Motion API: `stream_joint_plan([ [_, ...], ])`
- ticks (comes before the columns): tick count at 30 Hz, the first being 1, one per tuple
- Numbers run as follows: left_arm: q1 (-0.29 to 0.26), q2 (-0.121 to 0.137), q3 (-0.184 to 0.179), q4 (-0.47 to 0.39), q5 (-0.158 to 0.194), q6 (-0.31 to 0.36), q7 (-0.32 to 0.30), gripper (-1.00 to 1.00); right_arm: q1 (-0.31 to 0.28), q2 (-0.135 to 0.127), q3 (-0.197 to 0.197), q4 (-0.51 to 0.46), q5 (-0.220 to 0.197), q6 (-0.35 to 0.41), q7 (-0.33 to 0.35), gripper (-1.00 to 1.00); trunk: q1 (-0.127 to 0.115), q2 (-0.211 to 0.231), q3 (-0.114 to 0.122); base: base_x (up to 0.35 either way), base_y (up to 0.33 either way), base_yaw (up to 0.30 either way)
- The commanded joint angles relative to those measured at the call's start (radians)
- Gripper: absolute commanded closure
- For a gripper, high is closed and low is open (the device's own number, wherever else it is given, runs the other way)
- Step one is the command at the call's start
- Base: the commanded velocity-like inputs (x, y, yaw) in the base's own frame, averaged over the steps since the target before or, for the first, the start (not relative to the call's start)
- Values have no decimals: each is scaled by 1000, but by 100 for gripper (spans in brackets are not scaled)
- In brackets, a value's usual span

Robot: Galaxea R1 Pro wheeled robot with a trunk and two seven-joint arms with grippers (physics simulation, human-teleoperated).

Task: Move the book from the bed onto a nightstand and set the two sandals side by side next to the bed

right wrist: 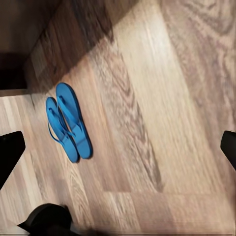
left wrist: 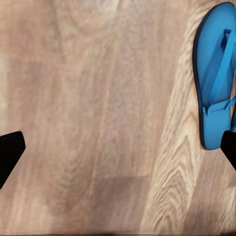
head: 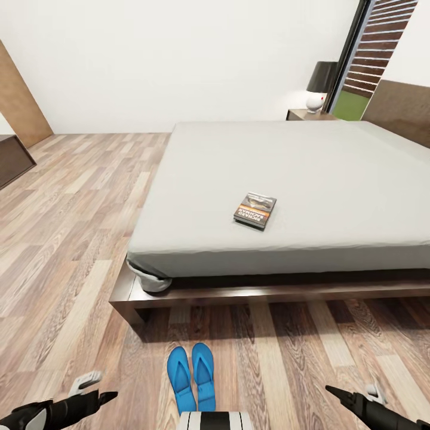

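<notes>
- The bedroom has a wood floor and a white wall at the far side.
- The bed is big and low, with a grey mattress on a dark wood frame. It takes up the right and middle of the room.
- The nightstand stands at the far side of the bed, with a lamp on top.
- The two sandals are bright blue. They lie side by side on the floor, near the front edge of the bed, close to the robot.
- The book lies flat on the mattress, near the front edge.
- The left gripper hangs low at the near left. Its fingers are spread wide and hold nothing.
- The right gripper hangs low at the near right. Its fingers are spread wide too, with nothing in them.
</notes>
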Motion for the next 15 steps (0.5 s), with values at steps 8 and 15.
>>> stream_joint_plan([
  [8,35,-15,-5,7,11,5,-19,-100,17,36,12,10,2,9,33,-100,0,0,-1,0,0,0],
  [15,75,-18,-5,7,11,4,-25,-100,21,46,8,10,1,8,46,-100,0,0,-1,0,0,0],
])
